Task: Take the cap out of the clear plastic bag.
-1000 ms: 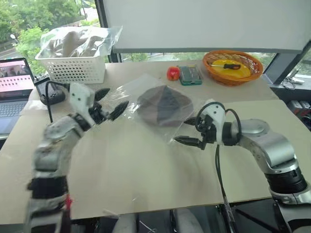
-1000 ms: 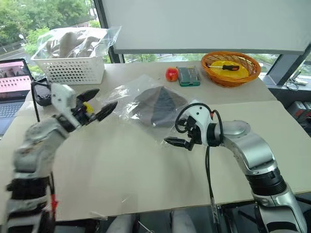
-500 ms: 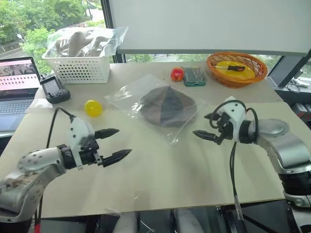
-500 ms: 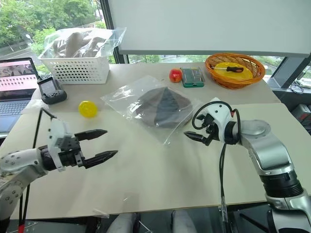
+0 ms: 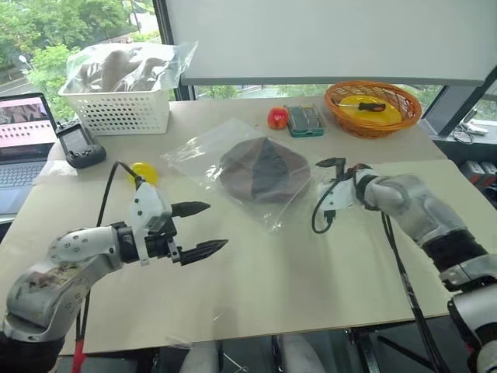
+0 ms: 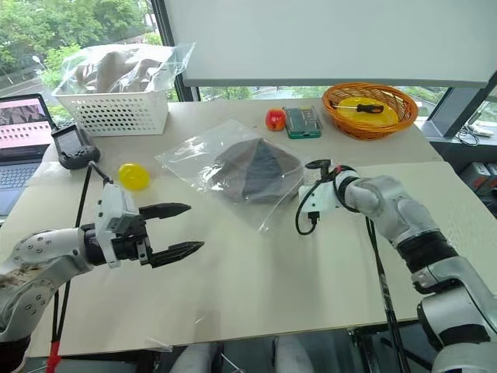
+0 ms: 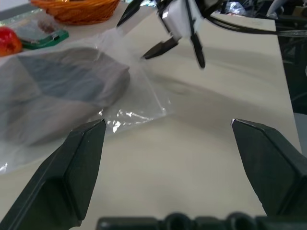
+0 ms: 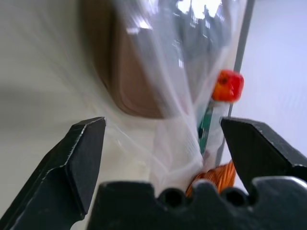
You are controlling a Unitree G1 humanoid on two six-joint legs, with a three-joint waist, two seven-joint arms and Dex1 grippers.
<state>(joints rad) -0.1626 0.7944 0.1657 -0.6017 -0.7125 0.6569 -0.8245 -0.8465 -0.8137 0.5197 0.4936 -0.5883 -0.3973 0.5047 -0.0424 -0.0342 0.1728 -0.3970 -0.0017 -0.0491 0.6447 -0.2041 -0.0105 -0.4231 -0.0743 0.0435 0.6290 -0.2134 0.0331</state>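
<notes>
Brown soft cloth cap point(image 5: 260, 169) lies flat inside the big see-through crinkly plastic bag point(image 5: 203, 148), in the middle of the pale tan table point(image 5: 295, 272). The cap has not come out yet.

The right claw point(image 7: 168, 31) sits just beside the bag's edge on the robot's right side, with its two black fingers wide apart and nothing in them. It looks ready to pinch that edge, I think. In the right wrist view the bag and the cap are right in front of it, between the fingers.

The left claw point(image 5: 196, 229) is over bare table, nearer the robot than the bag, and apart from it. Its fingers are wide apart too and hold nothing. It points toward the bag, maybe to help hold it down.

Other things sit around. A small yellow ball point(image 6: 133, 176) lies near the left arm. A white basket with holes point(image 5: 116, 109) holds pale cloth lumps in another clear bag. Near it are a small black gadget point(image 5: 78, 144) and an open laptop point(image 5: 19, 140). At the far side sit a little red thing point(image 5: 277, 117), a green box of tool bits point(image 5: 304, 120) and an orange woven basket point(image 5: 373, 109). Behind are big windows with green trees outside.
</notes>
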